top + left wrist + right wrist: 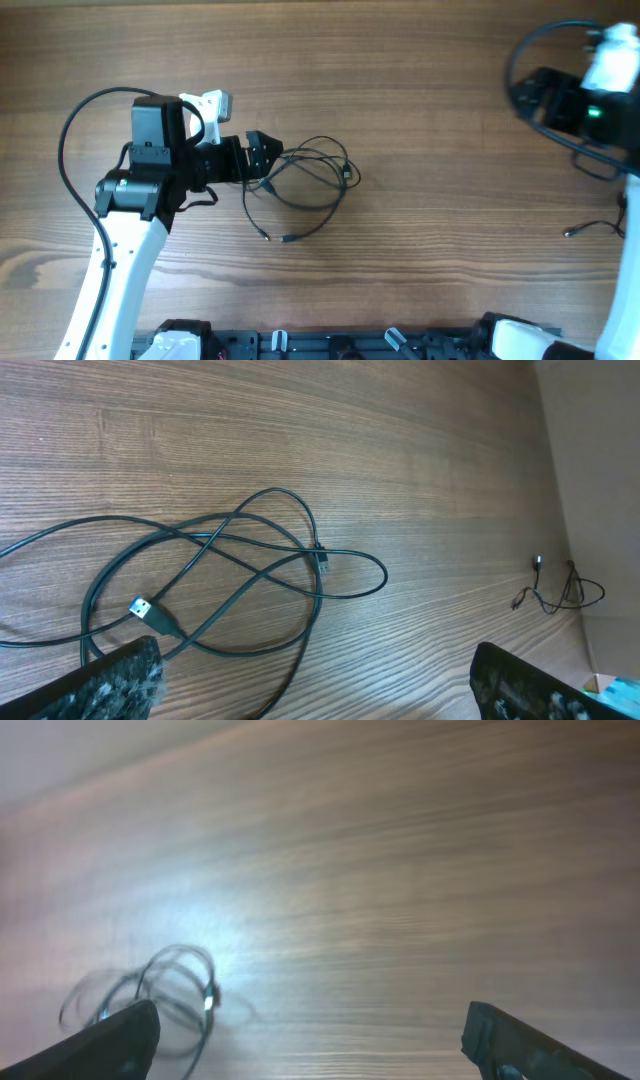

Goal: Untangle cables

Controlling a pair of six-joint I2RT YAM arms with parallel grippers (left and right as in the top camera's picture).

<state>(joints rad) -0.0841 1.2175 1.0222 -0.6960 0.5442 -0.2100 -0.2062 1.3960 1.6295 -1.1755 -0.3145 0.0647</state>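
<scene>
as we read from the left, we count two claws, both released: the left gripper spread wide over the left edge of one looped tangle of cables left of centre, the right gripper gaping on nothing at the far right. we count a second, small loose cord near the right edge. both lie on one brown wood-grain table.

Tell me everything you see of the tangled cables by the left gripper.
The cables are thin, black, rubbery-looking cords lying flat on the wooden table in loose, overlapping, tangled loops. One end carries a USB plug with a blue insert; a smaller plug lies at the loops' far side. The open left gripper sits over their near edge; it does not touch them.
</scene>
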